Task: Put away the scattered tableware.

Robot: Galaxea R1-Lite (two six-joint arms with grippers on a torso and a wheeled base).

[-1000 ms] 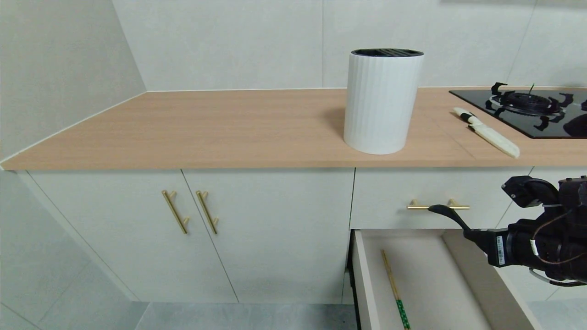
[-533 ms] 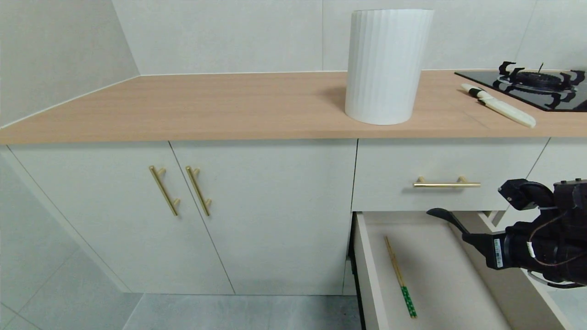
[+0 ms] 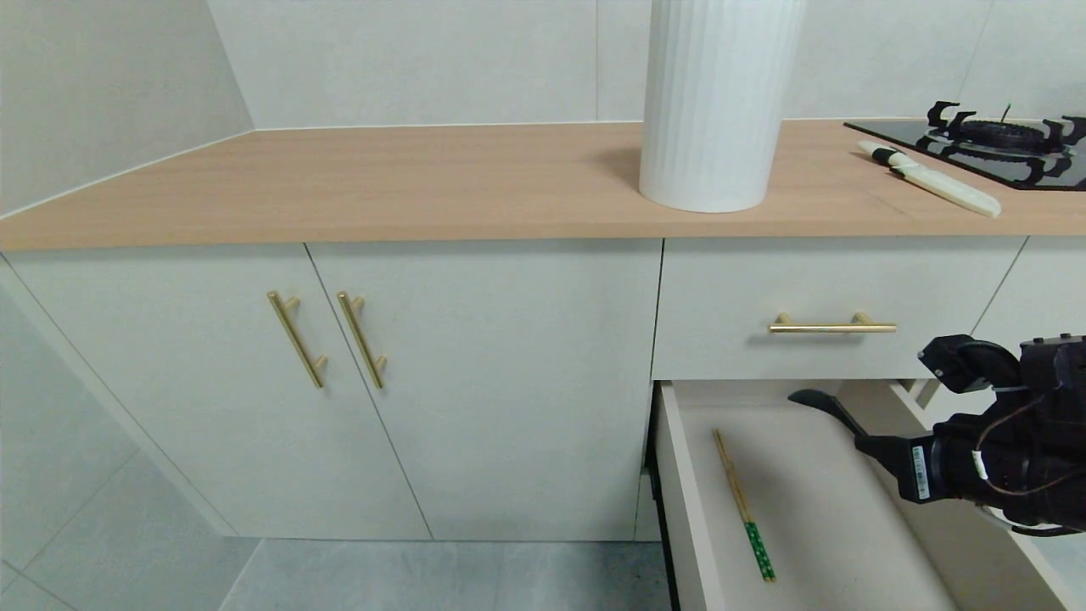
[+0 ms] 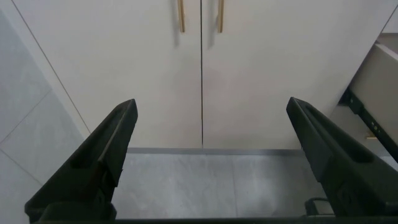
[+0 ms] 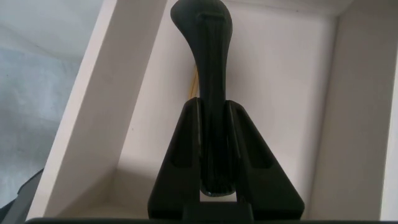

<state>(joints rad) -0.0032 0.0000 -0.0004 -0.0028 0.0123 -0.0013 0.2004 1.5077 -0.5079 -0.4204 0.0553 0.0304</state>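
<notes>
My right gripper (image 3: pixel 878 445) is shut on the handle of a black spoon (image 3: pixel 827 407), held over the right side of the open drawer (image 3: pixel 679 475). In the right wrist view the black spoon (image 5: pixel 204 43) sticks out from between the fingers (image 5: pixel 186 134) above the drawer floor. A pair of wooden chopsticks with green ends (image 3: pixel 742 505) lies inside the drawer. A cream-sheathed knife (image 3: pixel 933 188) lies on the wooden counter (image 3: pixel 382 182). My left gripper (image 4: pixel 211 155) is open, facing the cabinet doors (image 4: pixel 202 68) low above the floor.
A tall white ribbed holder (image 3: pixel 717 110) stands on the counter above the drawers. A black gas hob (image 3: pixel 1001 140) sits at the far right. The upper drawer with a gold handle (image 3: pixel 831 326) is closed. Two cabinet doors with gold handles (image 3: pixel 327 339) are closed at left.
The head camera has shifted, so the counter sits higher in the picture. My right gripper with the spoon has hardly moved.
</notes>
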